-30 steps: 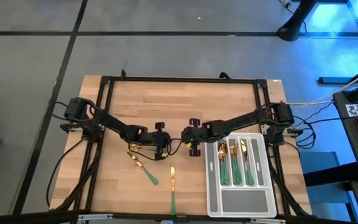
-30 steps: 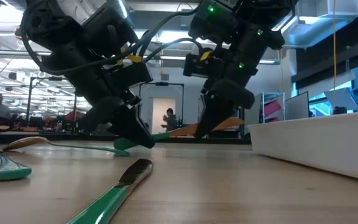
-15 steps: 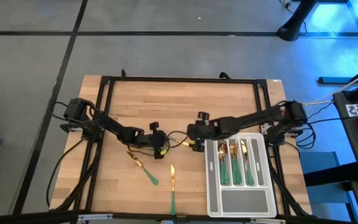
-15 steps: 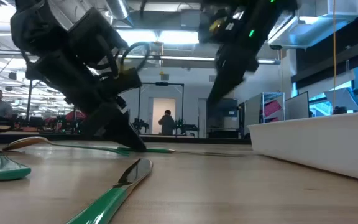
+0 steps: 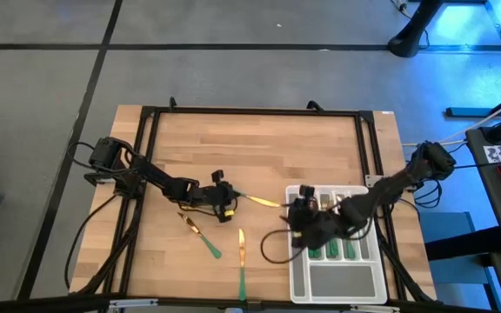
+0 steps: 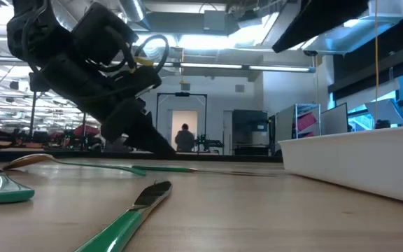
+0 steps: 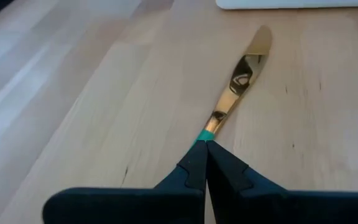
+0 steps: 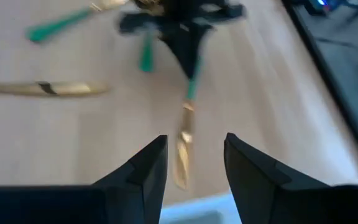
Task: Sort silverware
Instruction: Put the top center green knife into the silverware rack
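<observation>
Knife, gold blade, green handle pinched by left end effector; right end effector part open

A large open lab or workshop hall: ceiling strip lights at the upper centre, monitors at right, a person by the doorway.

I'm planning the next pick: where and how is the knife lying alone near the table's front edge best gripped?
Grip the knife on its slim green handle, coming straight down with the jaws across it. It lies flat, handle toward the front edge, gold blade pointing to the middle of the table, and nothing crowds the handle.
</observation>
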